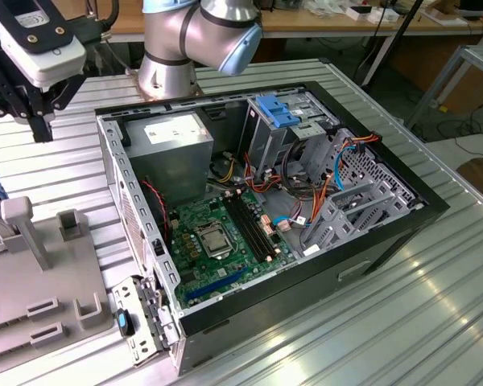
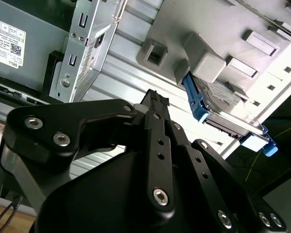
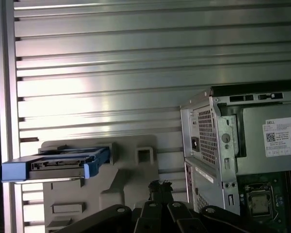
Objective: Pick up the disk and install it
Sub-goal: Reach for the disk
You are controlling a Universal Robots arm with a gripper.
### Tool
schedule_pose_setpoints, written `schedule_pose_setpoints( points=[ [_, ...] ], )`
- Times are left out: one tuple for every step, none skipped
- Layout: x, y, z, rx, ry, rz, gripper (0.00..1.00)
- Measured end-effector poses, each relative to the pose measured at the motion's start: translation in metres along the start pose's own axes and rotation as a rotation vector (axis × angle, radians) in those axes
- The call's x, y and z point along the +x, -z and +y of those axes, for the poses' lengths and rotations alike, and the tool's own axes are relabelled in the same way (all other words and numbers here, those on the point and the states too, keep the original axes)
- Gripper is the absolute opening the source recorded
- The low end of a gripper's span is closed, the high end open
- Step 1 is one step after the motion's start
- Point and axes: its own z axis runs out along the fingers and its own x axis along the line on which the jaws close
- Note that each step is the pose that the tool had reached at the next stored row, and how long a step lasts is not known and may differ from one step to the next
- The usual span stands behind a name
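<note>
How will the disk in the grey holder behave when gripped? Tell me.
Probably stiff: the disk looks like a metal slab in blue rails. Likely heavy for its size. It seems to stand on edge in the grey holder, so a sideways push might tip it.

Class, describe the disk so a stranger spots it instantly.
On the metal table, beside the open computer case, lies a grey plastic holder. The disk sits at its end away from the case; bright blue rails set it apart from the grey posts.
</note>
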Motion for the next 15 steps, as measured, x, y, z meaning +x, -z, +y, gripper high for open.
schedule_pose_setpoints(
  points=[
    [0.0017, 0.0, -0.0001, 0.0, 0.0, -0.0001, 0.11],
    [0.0031, 0.0001, -0.0002, 0.0, 0.0, 0.0, 0.11],
    [0.005, 0.0001, -0.0004, 0.0, 0.0, 0.0, 0.11],
    [0.0065, 0.0001, -0.0005, 0.0, 0.0, 0.0, 0.11],
    [0.0092, 0.0002, -0.0007, 0.0, 0.0, 0.0, 0.11],
    [0.0109, 0.0002, -0.0008, 0.0, 0.0, 0.0, 0.11],
    [0.0123, 0.0003, -0.0009, 0.0001, 0.0, 0.0001, 0.11],
    [0.0142, 0.0003, -0.0011, 0.0, 0.0, 0.0, 0.11],
    [0.0157, 0.0003, -0.0012, 0.0, 0.0, 0.0, 0.11],
    [0.0174, 0.0004, -0.0013, 0.0, 0.0, 0.0, 0.11],
    [0.0187, 0.0004, -0.0014, 0.0, 0.0, 0.0, 0.11],
    [0.0202, 0.0004, -0.0015, 0.0, 0.0, 0.0, 0.11],
    [0.0217, 0.0004, -0.0016, 0.0, 0.0, 0.0, 0.11],
    [0.0233, 0.0005, -0.0018, 0.0, 0.0, 0.0, 0.11],
    [0.0247, 0.0005, -0.0019, 0.0, 0.0, 0.0001, 0.11]
  ],
)
